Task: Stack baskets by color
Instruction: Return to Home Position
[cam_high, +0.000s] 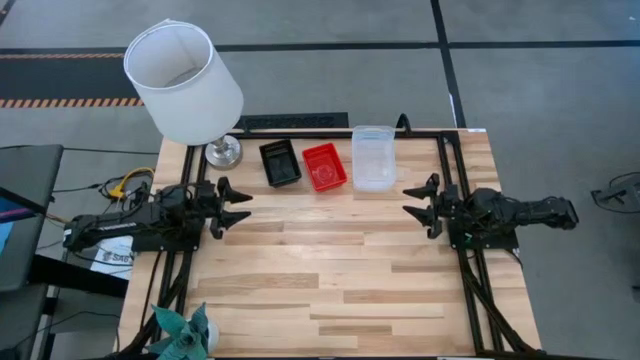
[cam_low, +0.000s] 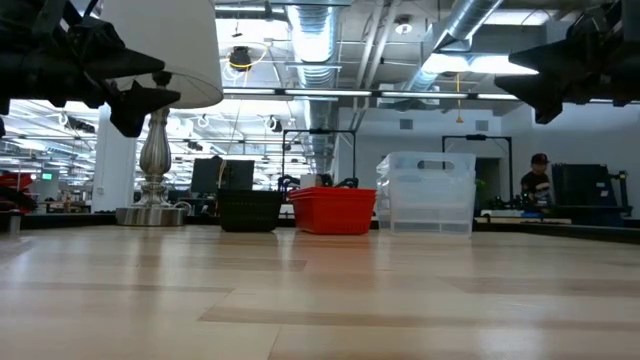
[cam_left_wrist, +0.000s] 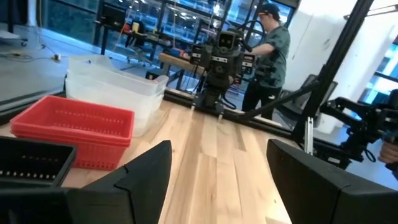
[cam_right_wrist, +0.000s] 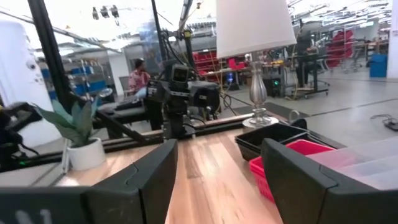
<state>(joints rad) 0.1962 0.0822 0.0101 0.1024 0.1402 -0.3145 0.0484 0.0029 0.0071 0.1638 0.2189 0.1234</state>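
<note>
Three stacks of baskets stand in a row at the table's far edge, each resting on its base: a black one (cam_high: 280, 163) on the left, a red one (cam_high: 325, 166) in the middle, a clear one (cam_high: 373, 157) on the right. They also show in the low view as black (cam_low: 249, 210), red (cam_low: 333, 210) and clear (cam_low: 430, 193). My left gripper (cam_high: 240, 205) hovers open at the table's left side, pointing level toward the middle. My right gripper (cam_high: 416, 201) hovers open at the right side, facing it. Neither touches anything.
A lamp with a white shade (cam_high: 184, 82) and a silver foot (cam_high: 223, 152) stands at the far left corner. A small potted plant (cam_high: 188, 330) sits at the near left corner. Bare wood (cam_high: 330, 270) lies between the arms. A person (cam_left_wrist: 267, 50) stands beyond the table.
</note>
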